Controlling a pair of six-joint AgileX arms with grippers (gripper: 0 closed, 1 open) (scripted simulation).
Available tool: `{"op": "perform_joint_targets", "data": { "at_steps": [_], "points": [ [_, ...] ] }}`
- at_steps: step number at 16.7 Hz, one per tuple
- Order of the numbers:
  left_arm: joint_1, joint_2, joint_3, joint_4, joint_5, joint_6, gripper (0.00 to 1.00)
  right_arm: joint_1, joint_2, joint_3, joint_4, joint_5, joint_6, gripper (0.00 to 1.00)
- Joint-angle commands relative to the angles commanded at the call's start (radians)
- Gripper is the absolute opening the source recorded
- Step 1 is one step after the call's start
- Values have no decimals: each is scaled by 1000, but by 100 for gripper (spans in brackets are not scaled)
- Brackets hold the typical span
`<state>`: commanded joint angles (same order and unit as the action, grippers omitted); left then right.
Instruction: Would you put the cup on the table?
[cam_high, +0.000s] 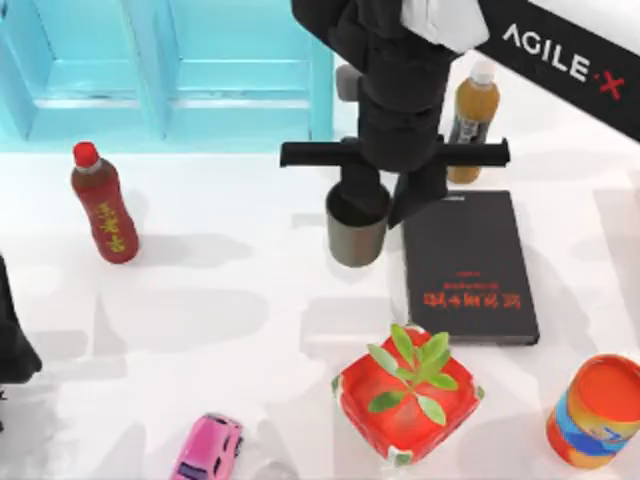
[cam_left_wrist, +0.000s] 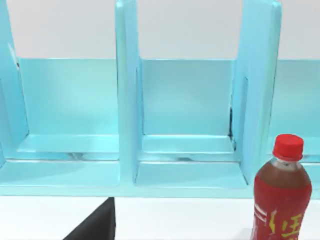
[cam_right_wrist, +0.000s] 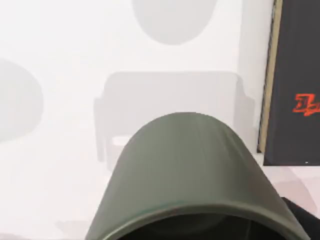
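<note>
The cup (cam_high: 356, 238), a small olive-grey cylinder, hangs upright above the white table (cam_high: 230, 300), just left of the black book. My right gripper (cam_high: 390, 205) comes down on it from above and is shut on its rim, one finger inside the cup and the other outside its right wall. The cup's shadow falls on the table some way in front of it. In the right wrist view the cup (cam_right_wrist: 187, 170) sits close under the camera over the table (cam_right_wrist: 65, 150). My left arm (cam_high: 12, 345) is parked at the table's left edge.
A black book with red lettering (cam_high: 468, 265) lies right of the cup. A potted plant (cam_high: 408, 392) stands in front, with an orange-and-blue can (cam_high: 595, 412) at front right and a pink toy car (cam_high: 208, 448). There is a red-capped bottle (cam_high: 103, 208) at left, an orange bottle (cam_high: 472, 115) and a turquoise shelf (cam_high: 170, 70) behind.
</note>
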<state>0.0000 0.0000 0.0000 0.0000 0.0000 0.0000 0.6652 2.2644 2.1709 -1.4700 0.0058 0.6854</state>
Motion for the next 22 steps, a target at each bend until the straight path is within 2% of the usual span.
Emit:
{"op": "perform_joint_targets", "data": {
  "at_steps": [2,7,14,19,22],
  "points": [
    [0,0,0,0,0,0,100,43,10,44,-27,3,43,0],
    [0,0,0,0,0,0,100,46,7,43,-24,1,50,0],
    [0,0,0,0,0,0,100,63,17,-158,188,4,63,0],
    [0,0,0,0,0,0,100,65,22,-186,216,4,65,0],
    [0,0,0,0,0,0,100,65,22,-186,216,4,65,23]
  ]
}}
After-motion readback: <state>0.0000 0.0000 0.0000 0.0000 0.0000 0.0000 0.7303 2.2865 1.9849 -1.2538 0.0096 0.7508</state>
